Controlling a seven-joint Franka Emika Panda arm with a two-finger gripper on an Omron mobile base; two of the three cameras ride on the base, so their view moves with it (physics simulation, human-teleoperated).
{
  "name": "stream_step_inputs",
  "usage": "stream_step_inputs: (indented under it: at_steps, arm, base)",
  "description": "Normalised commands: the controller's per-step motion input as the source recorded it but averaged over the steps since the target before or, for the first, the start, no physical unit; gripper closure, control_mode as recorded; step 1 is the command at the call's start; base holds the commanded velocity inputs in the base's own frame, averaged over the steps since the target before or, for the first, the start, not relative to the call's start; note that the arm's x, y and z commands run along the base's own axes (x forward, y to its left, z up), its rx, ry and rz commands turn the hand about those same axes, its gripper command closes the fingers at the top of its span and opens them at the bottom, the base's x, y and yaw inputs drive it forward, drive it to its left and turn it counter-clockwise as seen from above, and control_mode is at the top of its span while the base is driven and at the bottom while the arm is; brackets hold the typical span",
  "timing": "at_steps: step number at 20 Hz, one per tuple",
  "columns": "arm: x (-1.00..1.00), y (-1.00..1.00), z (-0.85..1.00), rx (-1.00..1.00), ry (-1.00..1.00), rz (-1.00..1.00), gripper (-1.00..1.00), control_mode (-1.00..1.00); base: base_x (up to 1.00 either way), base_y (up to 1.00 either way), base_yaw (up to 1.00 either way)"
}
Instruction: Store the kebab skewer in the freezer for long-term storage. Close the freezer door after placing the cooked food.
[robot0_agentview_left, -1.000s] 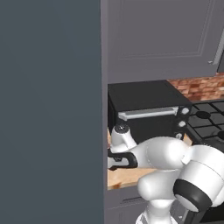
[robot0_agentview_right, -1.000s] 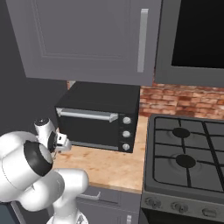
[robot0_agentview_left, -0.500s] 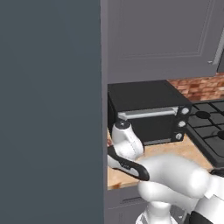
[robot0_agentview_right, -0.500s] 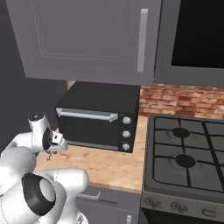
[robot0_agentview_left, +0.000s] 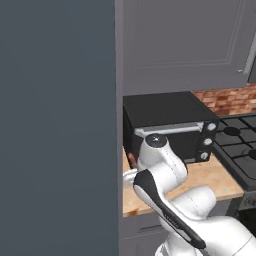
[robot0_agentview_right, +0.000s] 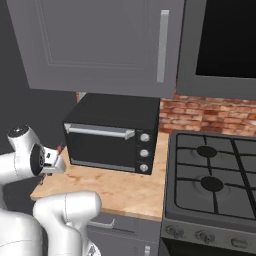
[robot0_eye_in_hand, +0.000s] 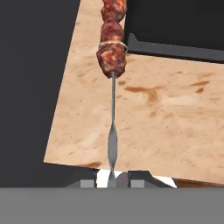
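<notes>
**Skewer held at its bare end, over the counter**

At the bottom centre of the hand view, the gripper (robot0_eye_in_hand: 112, 180) is clenched on the thin metal tail of the kebab skewer (robot0_eye_in_hand: 112, 52), which runs straight up the frame, its reddish-brown chunks at the top centre. Below it lies the wooden counter (robot0_eye_in_hand: 166, 118), with the black toaster oven (robot0_eye_in_hand: 175, 26) at upper right. In the left base view, the freezer door (robot0_agentview_left: 57, 125) is a slate-grey panel filling the left half.
</notes>
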Motion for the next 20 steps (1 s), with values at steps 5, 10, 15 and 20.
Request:
stream_step_inputs:
  at_steps: [5,10,15,20]
  arm:
    - [-0.78,-0.08,0.89,0.0,-0.13,0.02,1.0,-1.0]
    - [-0.48,-0.4,0.93,0.0,-0.02,0.04,1.0,-1.0]
    - [-0.27,-0.51,1.0,0.0,0.0,0.01,1.0,-1.0]
    - [-0.29,-0.49,0.66,0.03,0.0,0.0,1.0,-1.0]
  base:
    - [0.0,0.0,0.0]
    - [0.0,0.0,0.0]
    - [0.0,0.0,0.0]
    - [0.0,0.0,0.0]
